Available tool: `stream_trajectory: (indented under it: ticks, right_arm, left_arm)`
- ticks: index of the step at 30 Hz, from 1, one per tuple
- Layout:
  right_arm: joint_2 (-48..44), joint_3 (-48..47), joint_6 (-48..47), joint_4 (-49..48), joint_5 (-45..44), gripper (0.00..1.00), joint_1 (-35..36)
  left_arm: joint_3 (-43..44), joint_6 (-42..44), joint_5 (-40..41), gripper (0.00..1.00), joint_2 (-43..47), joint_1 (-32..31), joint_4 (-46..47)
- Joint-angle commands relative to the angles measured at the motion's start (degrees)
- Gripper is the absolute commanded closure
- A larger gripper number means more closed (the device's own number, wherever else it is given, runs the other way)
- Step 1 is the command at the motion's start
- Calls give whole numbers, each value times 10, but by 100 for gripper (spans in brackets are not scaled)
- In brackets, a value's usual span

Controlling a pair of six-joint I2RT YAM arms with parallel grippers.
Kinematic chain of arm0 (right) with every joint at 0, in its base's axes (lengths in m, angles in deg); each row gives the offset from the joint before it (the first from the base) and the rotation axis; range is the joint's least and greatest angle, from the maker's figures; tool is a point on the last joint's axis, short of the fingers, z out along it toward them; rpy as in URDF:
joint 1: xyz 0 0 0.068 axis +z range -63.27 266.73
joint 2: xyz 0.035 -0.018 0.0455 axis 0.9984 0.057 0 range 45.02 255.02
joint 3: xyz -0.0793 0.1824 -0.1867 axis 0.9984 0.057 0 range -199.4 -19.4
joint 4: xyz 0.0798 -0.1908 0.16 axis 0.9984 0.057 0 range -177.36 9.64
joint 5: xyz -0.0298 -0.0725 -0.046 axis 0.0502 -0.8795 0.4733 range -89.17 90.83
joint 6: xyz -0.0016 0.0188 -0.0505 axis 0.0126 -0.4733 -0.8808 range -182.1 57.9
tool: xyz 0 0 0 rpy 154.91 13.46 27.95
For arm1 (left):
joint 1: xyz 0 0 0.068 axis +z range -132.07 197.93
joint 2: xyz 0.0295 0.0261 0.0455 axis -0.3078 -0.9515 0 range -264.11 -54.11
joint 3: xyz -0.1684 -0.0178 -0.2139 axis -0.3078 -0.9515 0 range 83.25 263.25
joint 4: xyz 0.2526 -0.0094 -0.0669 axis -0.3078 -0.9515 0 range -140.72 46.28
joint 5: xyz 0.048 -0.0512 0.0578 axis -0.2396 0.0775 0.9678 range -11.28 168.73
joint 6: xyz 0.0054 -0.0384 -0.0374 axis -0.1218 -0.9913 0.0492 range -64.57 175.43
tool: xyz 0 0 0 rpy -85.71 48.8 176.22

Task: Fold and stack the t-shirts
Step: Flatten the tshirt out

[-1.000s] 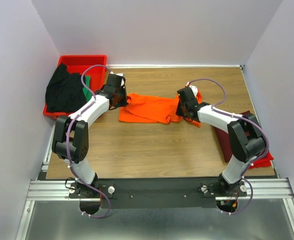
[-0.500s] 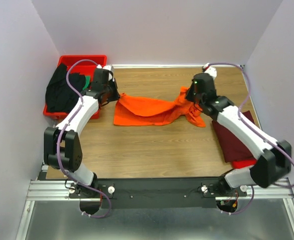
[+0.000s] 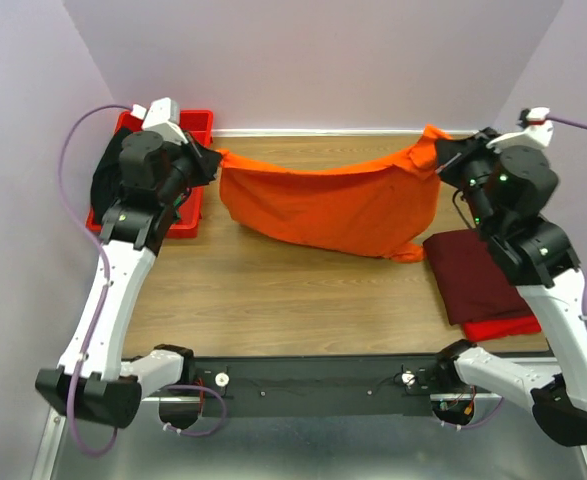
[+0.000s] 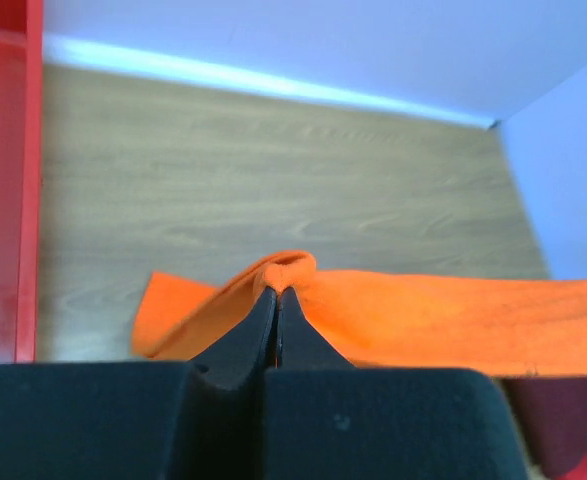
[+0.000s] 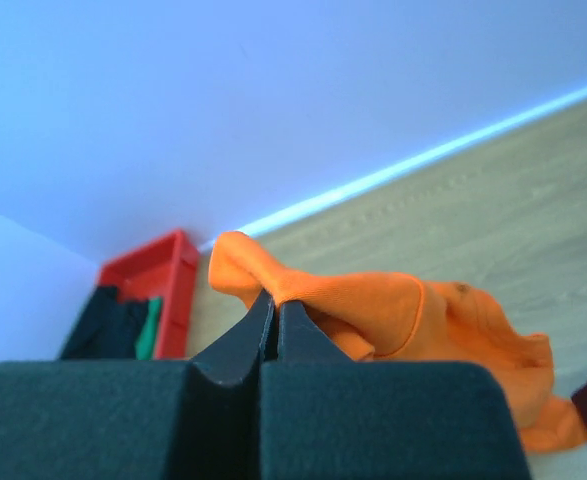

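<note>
The bright orange t-shirt (image 3: 328, 205) hangs stretched in the air between both arms, sagging in the middle above the table. My left gripper (image 3: 213, 158) is shut on its left corner, the cloth (image 4: 413, 315) bunched over the fingertips (image 4: 279, 295). My right gripper (image 3: 441, 150) is shut on the right corner (image 5: 273, 275), raised high. A folded dark maroon t-shirt (image 3: 473, 275) lies flat at the right. A black t-shirt (image 3: 108, 180) and a green one (image 5: 151, 325) lie in the tray.
A rigid red plastic tray (image 3: 195, 122) stands at the back left corner against the walls. A red sheet (image 3: 503, 325) shows under the maroon shirt near the table's right edge. The wooden table (image 3: 293, 300) is bare in front of the hanging shirt.
Both arms have risen and swung apart, lifting the orange shirt off the table and spreading it wide. The right gripper closed on its corner early in this stretch.
</note>
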Motion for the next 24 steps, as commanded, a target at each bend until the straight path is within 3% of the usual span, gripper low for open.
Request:
stream_trajectory:
  ticks: [1,6,11,12,15,16,19,22,24]
  right_arm:
    - [-9,-58,-22,17,-27,100,-3]
    - [45,-114,-37,16,-36,100,-3]
    - [192,-209,-69,-37,-54,99,-18]
    - [220,-216,-74,-37,-44,99,-18]
    - [324,-250,-49,-129,95,99,-115]
    - [352,-271,-36,-143,95,99,-131]
    - [496,-439,-33,-158,158,100,-161]
    - [577,-609,-74,-159,187,99,-163]
    - [592,-677,-88,-165,184,100,-163]
  left_arm:
    - [33,-32,16,100,47,5,-2]
    - [53,-66,37,100,50,5,35]
    - [92,-100,54,100,-49,6,127]
    - [100,-104,57,100,-49,7,146]
    - [160,-97,67,100,-171,14,209]
    - [184,-95,67,100,-201,19,220]
    - [322,-90,45,100,-328,43,253]
    - [512,-115,-52,100,-447,69,247]
    - [629,-125,-74,100,-496,76,238]
